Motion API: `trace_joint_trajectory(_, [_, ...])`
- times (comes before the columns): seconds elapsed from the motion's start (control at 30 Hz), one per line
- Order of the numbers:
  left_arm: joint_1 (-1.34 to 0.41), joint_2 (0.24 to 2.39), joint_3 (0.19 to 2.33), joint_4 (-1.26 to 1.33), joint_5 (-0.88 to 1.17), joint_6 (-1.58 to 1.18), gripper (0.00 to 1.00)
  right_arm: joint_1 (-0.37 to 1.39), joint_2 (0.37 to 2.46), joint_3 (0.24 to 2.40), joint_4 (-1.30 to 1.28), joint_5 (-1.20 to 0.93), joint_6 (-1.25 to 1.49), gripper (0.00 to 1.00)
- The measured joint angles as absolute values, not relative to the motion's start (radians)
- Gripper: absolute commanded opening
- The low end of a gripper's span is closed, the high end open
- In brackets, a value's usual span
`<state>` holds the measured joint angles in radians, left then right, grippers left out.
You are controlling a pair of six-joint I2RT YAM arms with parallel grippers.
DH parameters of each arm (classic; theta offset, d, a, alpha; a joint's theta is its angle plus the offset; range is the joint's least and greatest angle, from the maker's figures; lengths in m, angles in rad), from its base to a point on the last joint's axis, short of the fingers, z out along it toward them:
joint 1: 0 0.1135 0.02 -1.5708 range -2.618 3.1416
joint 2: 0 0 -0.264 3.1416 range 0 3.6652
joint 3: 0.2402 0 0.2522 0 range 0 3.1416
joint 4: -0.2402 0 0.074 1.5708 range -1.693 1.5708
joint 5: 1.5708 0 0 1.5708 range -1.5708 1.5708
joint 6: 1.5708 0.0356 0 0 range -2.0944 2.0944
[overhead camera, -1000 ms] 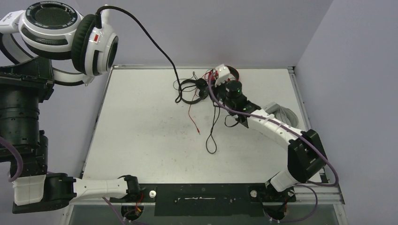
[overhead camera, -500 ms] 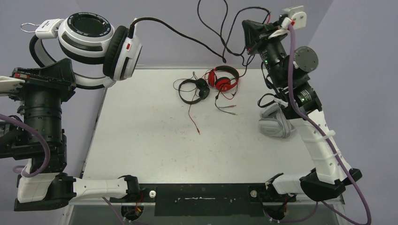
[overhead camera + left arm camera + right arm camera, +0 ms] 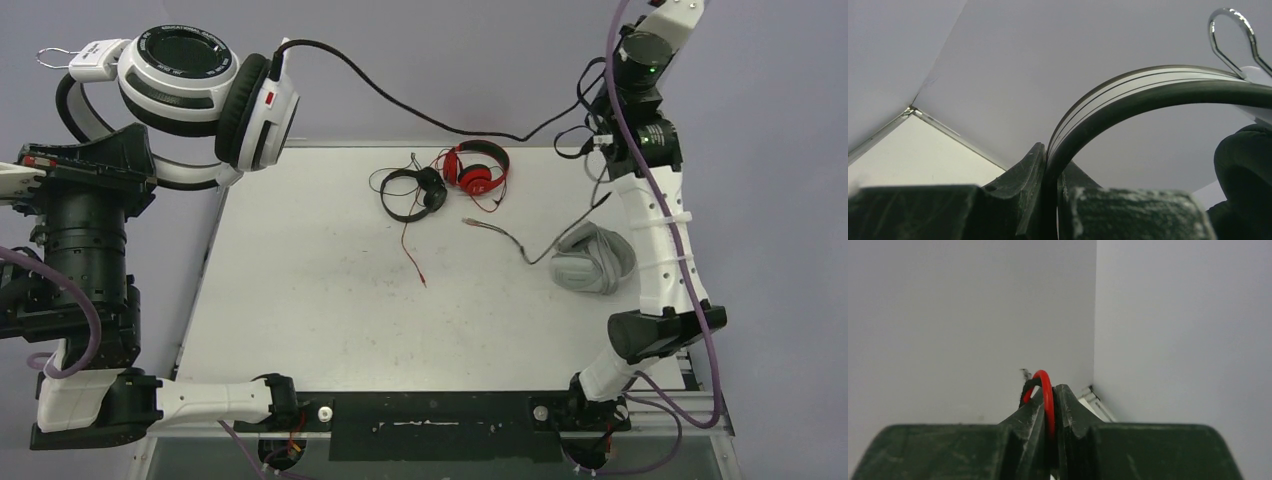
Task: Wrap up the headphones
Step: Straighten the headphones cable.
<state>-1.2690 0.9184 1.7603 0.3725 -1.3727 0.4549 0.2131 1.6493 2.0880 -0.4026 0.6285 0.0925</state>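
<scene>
My left gripper [image 3: 128, 162] is shut on the headband [image 3: 1128, 95] of the white-and-black headphones [image 3: 205, 95] and holds them high at the upper left. Their black cable [image 3: 420, 105] runs in the air across to my right gripper [image 3: 598, 105], raised at the upper right. In the right wrist view the right gripper [image 3: 1049, 402] is shut on the black cable [image 3: 1028, 388] and a red loop [image 3: 1047, 382]. Black headphones [image 3: 408, 192] and red headphones [image 3: 478, 168] lie at the back middle of the table. Light grey headphones [image 3: 592, 258] lie at the right.
A thin red cable [image 3: 410, 252] and a grey cable with a plug [image 3: 520, 245] trail over the white table [image 3: 300, 290]. Purple walls stand behind and at the right. A metal clip [image 3: 1230, 35] hangs by the headband.
My right arm rose from the back middle of the table and swung to the upper right, drawing the black cable out. My left arm shifted the white-and-black headphones slightly right.
</scene>
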Motion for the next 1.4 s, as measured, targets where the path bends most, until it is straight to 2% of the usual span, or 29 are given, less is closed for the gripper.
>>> trace_joint_trajectory(0.13, [-1.27, 0.916, 1.76, 0.379, -1.375, 0.457, 0.0, 0.258, 1.576, 2.117, -0.353, 0.598, 0.082, 0.0])
trace_joint_trajectory(0.33, [-1.271, 0.92, 1.76, 0.413, -1.375, 0.475, 0.0, 0.637, 1.462, 1.879, -0.292, 0.323, 0.004, 0.0])
trace_joint_trajectory(0.4, [-1.274, 0.924, 1.76, 0.427, -1.376, 0.485, 0.0, 0.713, 1.462, 1.791, -0.289, 0.231, -0.007, 0.0])
trace_joint_trajectory(0.47, [-1.275, 0.93, 1.76, 0.44, -1.376, 0.494, 0.0, 0.733, 1.464, 1.705, -0.303, 0.19, -0.003, 0.0])
trace_joint_trajectory(0.57, [-1.275, 0.942, 1.76, 0.447, -1.376, 0.503, 0.0, 0.646, 1.463, 1.624, -0.333, 0.173, 0.061, 0.0])
trace_joint_trajectory(0.6, [-1.275, 0.945, 1.755, 0.447, -1.376, 0.503, 0.0, 0.568, 1.462, 1.593, -0.337, 0.161, 0.113, 0.02])
trace_joint_trajectory(0.67, [-1.276, 0.945, 1.736, 0.447, -1.379, 0.501, 0.0, 0.417, 1.453, 1.528, -0.34, 0.147, 0.199, 0.43])
trace_joint_trajectory(0.7, [-1.276, 0.944, 1.724, 0.448, -1.382, 0.501, 0.0, 0.34, 1.445, 1.479, -0.343, 0.144, 0.246, 0.57])
trace_joint_trajectory(0.77, [-1.277, 0.945, 1.691, 0.447, -1.395, 0.5, 0.0, 0.209, 1.426, 1.368, -0.364, 0.154, 0.326, 0.71])
trace_joint_trajectory(0.9, [-1.281, 0.958, 1.613, 0.354, -1.436, 0.393, 0.0, 0.181, 1.353, 1.156, -0.415, 0.122, 0.379, 0.82])
trace_joint_trajectory(1.03, [-1.283, 0.989, 1.553, 0.059, -1.43, 0.097, 0.0, 0.219, 1.187, 1.006, -0.419, 0.088, 0.378, 0.84])
trace_joint_trajectory(1.17, [-1.272, 1.052, 1.489, -0.243, -1.403, -0.172, 0.0, 0.223, 1.003, 0.958, -0.39, 0.097, 0.379, 0.86])
trace_joint_trajectory(1.27, [-1.19, 1.123, 1.462, -0.427, -1.272, -0.327, 0.0, 0.223, 0.945, 0.958, -0.36, 0.1, 0.38, 0.9])
trace_joint_trajectory(1.4, [-0.898, 1.18, 1.386, -0.574, -0.931, -0.48, 0.0, 0.224, 0.963, 0.96, -0.361, 0.101, 0.379, 0.91])
